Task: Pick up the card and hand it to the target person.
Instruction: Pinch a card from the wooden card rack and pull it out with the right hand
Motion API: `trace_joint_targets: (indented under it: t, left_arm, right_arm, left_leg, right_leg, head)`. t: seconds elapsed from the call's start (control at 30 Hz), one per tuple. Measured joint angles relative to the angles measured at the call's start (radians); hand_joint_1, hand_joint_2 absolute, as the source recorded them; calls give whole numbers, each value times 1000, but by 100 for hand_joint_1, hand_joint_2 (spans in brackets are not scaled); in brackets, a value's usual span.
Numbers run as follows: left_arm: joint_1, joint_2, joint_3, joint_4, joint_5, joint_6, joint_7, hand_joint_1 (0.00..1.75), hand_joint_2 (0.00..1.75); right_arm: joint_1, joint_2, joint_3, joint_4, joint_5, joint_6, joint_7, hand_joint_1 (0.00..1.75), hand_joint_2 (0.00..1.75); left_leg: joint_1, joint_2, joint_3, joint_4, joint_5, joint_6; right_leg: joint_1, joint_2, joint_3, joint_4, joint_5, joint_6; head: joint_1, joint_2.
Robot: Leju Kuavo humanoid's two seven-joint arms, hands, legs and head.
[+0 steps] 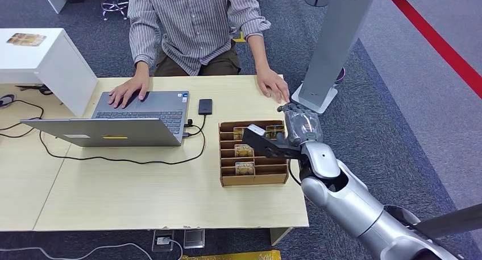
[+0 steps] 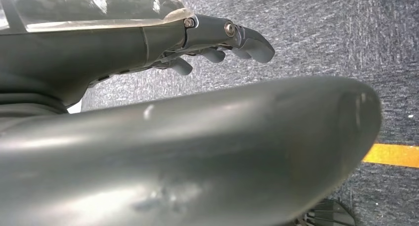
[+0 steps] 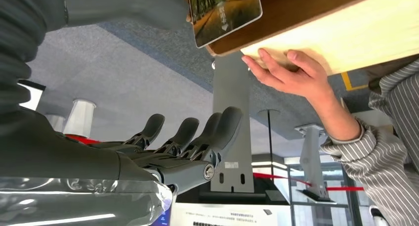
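My right hand hovers over the far right corner of the cardboard card box, at about 3 o'clock from the middle of the table. Its fingers are stretched out and a little apart in the right wrist view, and they do not close on anything. The thumb reaches out toward 9 o'clock over the box. Whether the thumb touches a card I cannot tell.

The cards stand upright in the slots of the box. One card is in the far row, just beside my right hand; the right wrist view shows it close, with a picture of trees on it. Two other cards stand in the rows nearer to me.

My left hand hangs over the grey carpet, with its fingers slightly curled and nothing in them.

The person in a striped shirt sits at 12 o'clock, at the far side of the table. One hand of the person lies flat on the table, near my right hand at its 11 o'clock. The other hand rests on the laptop, at 10 o'clock. A small black device on a cable lies between the laptop and the box.
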Motion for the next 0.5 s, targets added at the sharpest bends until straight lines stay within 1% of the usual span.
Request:
trace_joint_targets:
  t: [0.13, 0.37, 0.5]
  left_arm:
    - [0, 0, 0, 0, 0, 0, 3, 0, 0]
    - [0, 0, 0, 0, 0, 3, 9, 0, 0]
    - [0, 0, 0, 0, 0, 4, 10, 0, 0]
  right_arm:
    - [5, 1, 1, 14, -12, -1, -15, 68, 175]
    - [9, 12, 5, 56, -34, -3, -33, 73, 175]
    - [10, 18, 8, 74, -41, -7, -37, 72, 175]
  left_leg:
    - [0, 0, 0, 0, 0, 0]
    - [0, 0, 0, 0, 0, 0]
    - [0, 0, 0, 0, 0, 0]
  right_leg:
    - [0, 0, 0, 0, 0, 0]
    - [0, 0, 0, 0, 0, 0]
    - [0, 0, 0, 0, 0, 0]
  head:
    - [1, 0]
    - [0, 0]
    - [0, 0]
